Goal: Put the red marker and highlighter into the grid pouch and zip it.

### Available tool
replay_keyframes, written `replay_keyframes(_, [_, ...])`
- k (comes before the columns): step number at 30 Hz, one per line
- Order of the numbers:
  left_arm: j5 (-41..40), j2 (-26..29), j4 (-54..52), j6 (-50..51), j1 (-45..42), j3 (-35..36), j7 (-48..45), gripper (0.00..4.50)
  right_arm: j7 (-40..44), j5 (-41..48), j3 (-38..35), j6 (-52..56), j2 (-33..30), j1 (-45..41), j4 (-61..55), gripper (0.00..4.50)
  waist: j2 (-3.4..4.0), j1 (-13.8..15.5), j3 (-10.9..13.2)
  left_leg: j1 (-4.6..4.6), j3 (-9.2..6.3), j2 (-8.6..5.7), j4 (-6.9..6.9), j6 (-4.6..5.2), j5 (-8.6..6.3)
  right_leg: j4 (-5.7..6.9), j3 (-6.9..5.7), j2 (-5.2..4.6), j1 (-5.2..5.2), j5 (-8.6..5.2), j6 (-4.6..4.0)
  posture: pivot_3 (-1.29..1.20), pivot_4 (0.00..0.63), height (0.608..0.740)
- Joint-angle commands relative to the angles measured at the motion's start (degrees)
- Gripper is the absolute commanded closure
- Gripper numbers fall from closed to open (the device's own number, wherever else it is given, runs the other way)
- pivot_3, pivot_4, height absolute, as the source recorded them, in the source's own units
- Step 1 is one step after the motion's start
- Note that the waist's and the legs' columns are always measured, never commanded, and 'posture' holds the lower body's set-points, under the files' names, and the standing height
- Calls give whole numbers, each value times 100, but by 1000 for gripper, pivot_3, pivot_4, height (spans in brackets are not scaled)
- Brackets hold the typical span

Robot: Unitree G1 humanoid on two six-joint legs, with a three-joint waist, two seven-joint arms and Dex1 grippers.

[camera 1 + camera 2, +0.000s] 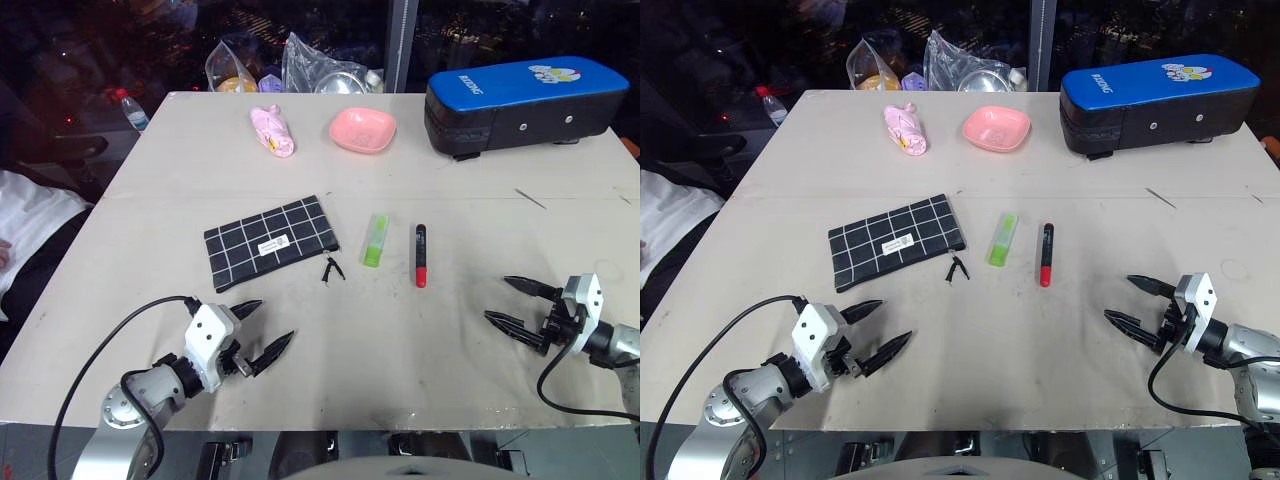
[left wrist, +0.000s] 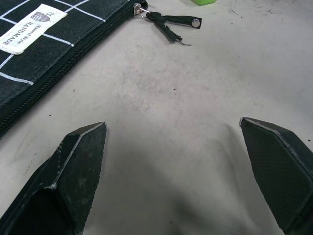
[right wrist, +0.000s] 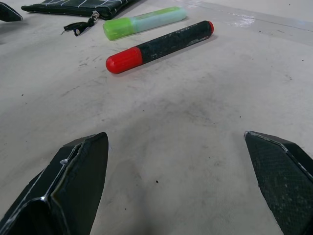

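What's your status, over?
Left gripper and right gripper open, empty. Red marker and highlighter loose on table beside grid pouch, which looks zipped. Nothing in the way.

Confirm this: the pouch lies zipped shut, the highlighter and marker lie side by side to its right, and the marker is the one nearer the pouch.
Wrong on one count: the highlighter is the one nearer the pouch, and the marker lies beyond it. The left eye view shows this. The rest stands: the pouch is zipped shut, and the two pens lie side by side to its right.
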Motion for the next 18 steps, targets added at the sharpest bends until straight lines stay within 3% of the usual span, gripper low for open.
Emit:
replay_keyframes(1, [-60, 21, -75, -117, 15, 128, -60, 69, 20, 37, -176, -113, -55, -35, -87, 0, 0, 0, 0, 0, 0, 0, 0, 0, 0, 0, 0, 0, 0, 0, 0, 0, 150, 740])
replay_keyframes(18, [-145, 81, -232, -35, 145, 306, -117, 69, -25, 79, -96, -176, 118, 16, -330, 0, 0, 1, 0, 1, 1, 0, 1, 0, 0, 0, -1, 0, 1, 0, 0, 0, 150, 740])
